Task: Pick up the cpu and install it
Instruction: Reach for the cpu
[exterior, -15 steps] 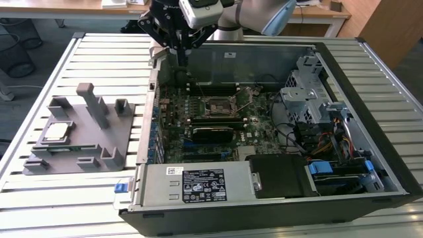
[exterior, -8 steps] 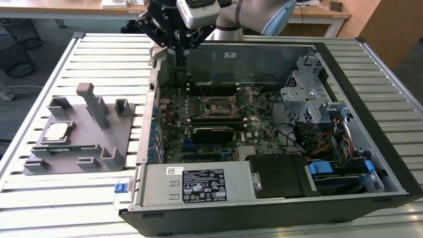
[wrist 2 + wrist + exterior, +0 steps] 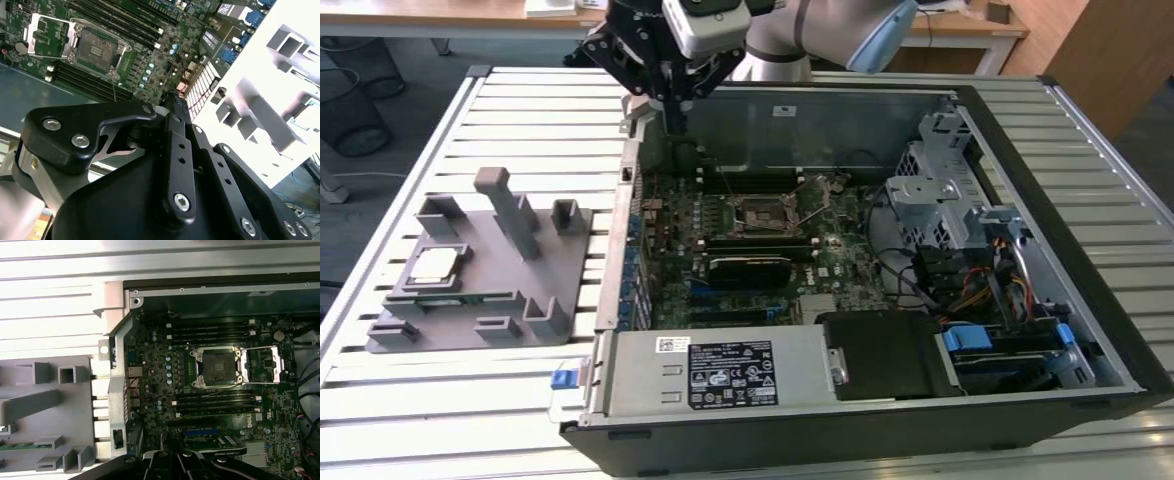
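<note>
The claw [image 3: 177,99] is seen clenched and empty above the case [image 3: 854,125], the cpu [image 3: 434,263] being found at its 8 o'clock in the exterior view.

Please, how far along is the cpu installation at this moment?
Nothing looks done yet: the cpu lies on the grey holder, outside the case. The socket stands open and empty. In hand: the gripper hangs over the case's edge, carrying nothing. Pickup and installing both remain.
</note>
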Controlling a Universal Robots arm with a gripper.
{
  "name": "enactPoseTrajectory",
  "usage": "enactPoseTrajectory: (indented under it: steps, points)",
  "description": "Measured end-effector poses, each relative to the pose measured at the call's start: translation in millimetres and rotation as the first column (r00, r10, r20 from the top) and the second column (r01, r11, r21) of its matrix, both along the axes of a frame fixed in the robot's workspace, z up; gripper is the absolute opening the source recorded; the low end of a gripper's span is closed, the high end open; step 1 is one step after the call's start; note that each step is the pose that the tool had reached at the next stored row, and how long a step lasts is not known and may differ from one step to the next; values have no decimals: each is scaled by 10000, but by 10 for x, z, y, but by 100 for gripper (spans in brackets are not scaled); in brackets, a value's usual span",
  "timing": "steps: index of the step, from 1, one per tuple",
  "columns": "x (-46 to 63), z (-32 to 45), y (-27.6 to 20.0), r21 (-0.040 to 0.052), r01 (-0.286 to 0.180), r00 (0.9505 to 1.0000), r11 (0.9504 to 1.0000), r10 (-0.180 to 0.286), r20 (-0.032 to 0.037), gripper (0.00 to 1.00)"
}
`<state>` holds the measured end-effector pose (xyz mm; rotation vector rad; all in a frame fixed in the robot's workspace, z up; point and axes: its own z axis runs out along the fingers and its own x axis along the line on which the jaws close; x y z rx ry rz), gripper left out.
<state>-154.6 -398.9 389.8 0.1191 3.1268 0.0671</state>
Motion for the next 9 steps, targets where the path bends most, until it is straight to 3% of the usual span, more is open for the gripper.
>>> enactPoseTrajectory:
  steps: [9]
  points:
    - [-110, -5, 0, 0, 0, 10000, 10000, 0, -3, 11]
